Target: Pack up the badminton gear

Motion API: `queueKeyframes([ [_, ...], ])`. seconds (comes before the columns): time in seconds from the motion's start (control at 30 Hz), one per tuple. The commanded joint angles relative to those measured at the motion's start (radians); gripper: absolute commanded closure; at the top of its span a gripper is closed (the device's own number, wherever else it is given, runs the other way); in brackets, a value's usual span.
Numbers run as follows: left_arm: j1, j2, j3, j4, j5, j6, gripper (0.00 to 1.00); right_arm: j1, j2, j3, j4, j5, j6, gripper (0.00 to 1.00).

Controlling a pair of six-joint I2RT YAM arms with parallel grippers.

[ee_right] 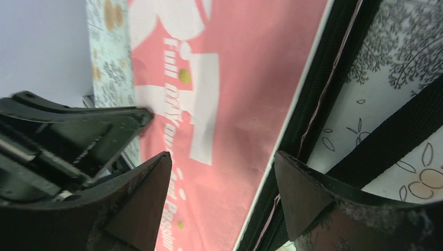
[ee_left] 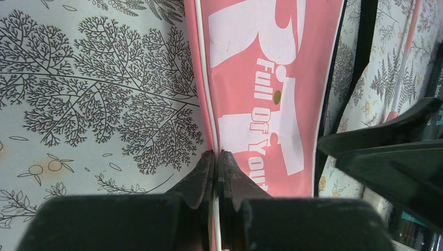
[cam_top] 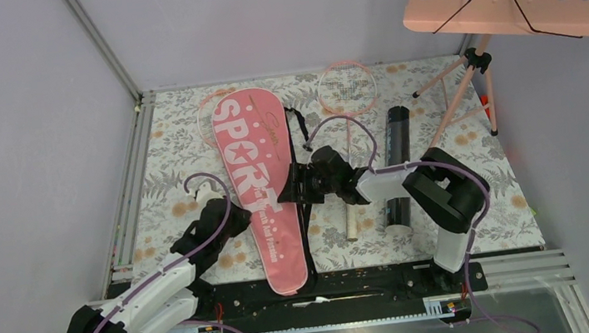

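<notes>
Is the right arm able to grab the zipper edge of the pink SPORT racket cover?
Probably yes: the right gripper hangs open just above the black zipper edge of the pink SPORT racket cover, nothing in between.

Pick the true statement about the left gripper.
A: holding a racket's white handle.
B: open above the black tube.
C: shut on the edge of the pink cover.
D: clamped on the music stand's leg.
C: the left wrist view shows the left gripper closed on the white-piped edge of the pink cover.
</notes>
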Motion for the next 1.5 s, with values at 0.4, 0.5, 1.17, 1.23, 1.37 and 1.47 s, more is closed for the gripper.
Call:
queueKeyframes([
  [0.4,-0.002,0.026,-0.023,0.088,0.028,-0.016,1.0,0.065,-0.06,-0.027,-0.18,0.183,-0.04,0.22],
  [0.5,-0.002,0.011,-0.032,0.083,0.013,-0.021,1.0,0.067,-0.106,-0.066,-0.188,0.2,-0.052,0.22],
  [1.17,-0.002,0.002,-0.038,0.081,0.026,-0.005,1.0,0.127,-0.104,-0.035,-0.093,0.16,-0.094,1.0],
  [1.23,-0.002,-0.005,-0.025,0.046,0.034,0.01,1.0,0.127,-0.181,0.015,-0.228,0.238,-0.182,1.0],
  [1.37,-0.002,-0.046,0.027,0.009,0.071,0.055,0.64,0.127,-0.305,0.156,-0.543,0.379,-0.431,1.0],
  [1.47,-0.003,-0.11,0.082,-0.023,0.08,0.082,0.36,0.128,-0.367,0.235,-0.689,0.465,-0.574,1.0],
])
